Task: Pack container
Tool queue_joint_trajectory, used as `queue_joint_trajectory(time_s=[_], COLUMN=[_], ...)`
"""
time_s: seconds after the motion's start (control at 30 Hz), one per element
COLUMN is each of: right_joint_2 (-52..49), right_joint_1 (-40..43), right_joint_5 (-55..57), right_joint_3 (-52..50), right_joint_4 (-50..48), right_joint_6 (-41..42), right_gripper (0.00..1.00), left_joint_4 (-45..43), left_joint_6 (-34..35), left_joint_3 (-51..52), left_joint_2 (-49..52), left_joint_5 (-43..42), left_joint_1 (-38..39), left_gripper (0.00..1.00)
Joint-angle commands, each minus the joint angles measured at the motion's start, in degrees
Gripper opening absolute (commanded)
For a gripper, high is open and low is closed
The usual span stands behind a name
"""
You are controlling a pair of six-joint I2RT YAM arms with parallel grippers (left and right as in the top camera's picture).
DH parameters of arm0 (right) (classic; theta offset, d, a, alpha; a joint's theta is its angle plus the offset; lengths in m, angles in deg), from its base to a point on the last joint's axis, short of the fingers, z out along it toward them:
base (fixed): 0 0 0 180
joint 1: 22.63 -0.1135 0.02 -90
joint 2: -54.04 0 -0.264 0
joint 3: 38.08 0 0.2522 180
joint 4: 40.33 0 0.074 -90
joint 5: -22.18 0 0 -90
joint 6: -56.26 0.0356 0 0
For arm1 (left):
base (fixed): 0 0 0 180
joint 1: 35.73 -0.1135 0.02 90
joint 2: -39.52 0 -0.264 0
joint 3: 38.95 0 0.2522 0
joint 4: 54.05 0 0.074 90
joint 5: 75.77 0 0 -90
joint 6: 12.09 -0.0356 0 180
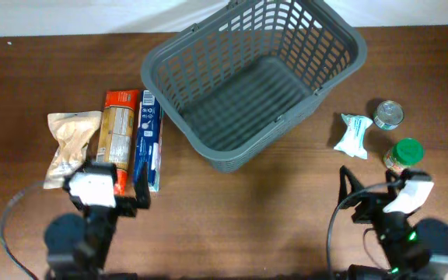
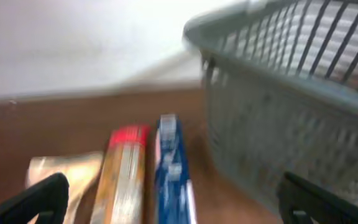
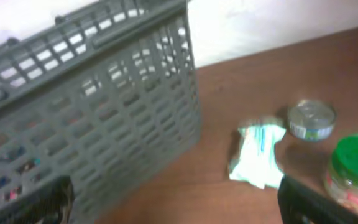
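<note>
**Grey basket bare, both grippers wide and unladen**

Grey plastic, latticed on every side, the container (image 1: 317, 43) sits ahead and to the right of the left gripper (image 2: 173, 186), and ahead and to the left of the right gripper (image 3: 176, 186). Nothing lies on its solid floor.

It looks light and stiff, likely to skid on the wood if nudged. The thick rim seems the surest place to pinch it, since the slots offer only thin ribs.

Straight ahead of the left gripper lie a blue box (image 1: 148, 140), an orange-red packet (image 1: 119, 128) and a tan pouch (image 1: 70, 144), side by side. Ahead of the right gripper lies a white-green packet (image 1: 354, 134), with a tin can (image 1: 388, 114) and a green-lidded jar (image 1: 403, 154) off to its right.

Both grippers have their fingers spread well apart and grip nothing.
</note>
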Motion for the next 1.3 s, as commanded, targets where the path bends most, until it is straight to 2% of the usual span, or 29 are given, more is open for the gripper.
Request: queue_joint_trajectory(time_s=[0.0,0.2,0.37,0.6,0.73,0.83,0.9,1.1,1.27], right_joint_2=[-15.3,-33.3,-42.6,-61.4,-72.9,-79.6,-82.6,-87.9,-92.5], right_joint_1=[-0.4,-0.4,-0.4,-0.4,-0.4,-0.5,-0.5,-0.5,-0.6], right_joint_5=[2.2,1.0,0.7,-2.0,-5.0,-4.9,-4.9,-5.1,-5.1], right_joint_3=[14.9,39.2,52.7,77.0,91.2,98.6,101.0,101.7,101.7], right_joint_4=[6.1,14.6,18.6,29.2,36.4,39.2,39.5,37.8,36.3], right_joint_6=[-5.3,-6.4,-6.3,-6.1,-5.0,-4.8,-4.7,-6.4,-7.9], right_gripper=[0.99,0.99,0.99,0.99,0.99,0.99,0.99,1.00,0.93], left_joint_4=[6.4,18.1,22.8,20.8,21.4,21.5,21.2,20.9,21.0], left_joint_6=[-6.6,-7.2,-7.2,-7.1,-7.1,-7.1,-7.1,-2.4,-1.1], left_joint_3=[-14.1,-34.2,-46.0,-48.5,-48.5,-48.5,-48.5,-48.5,-48.5], left_joint_2=[15.2,36.6,49.0,54.1,54.2,54.2,54.2,54.2,54.2], left_joint_5=[3.8,-0.6,-4.3,-5.4,-10.4,-17.3,-20.8,-21.1,-18.5], left_joint_1=[-0.7,-6.8,-10.6,-10.9,-10.9,-10.9,-10.9,-10.9,-10.9], left_gripper=[0.99,0.99,0.99,0.99,0.99,0.99,0.99,0.99,0.99])
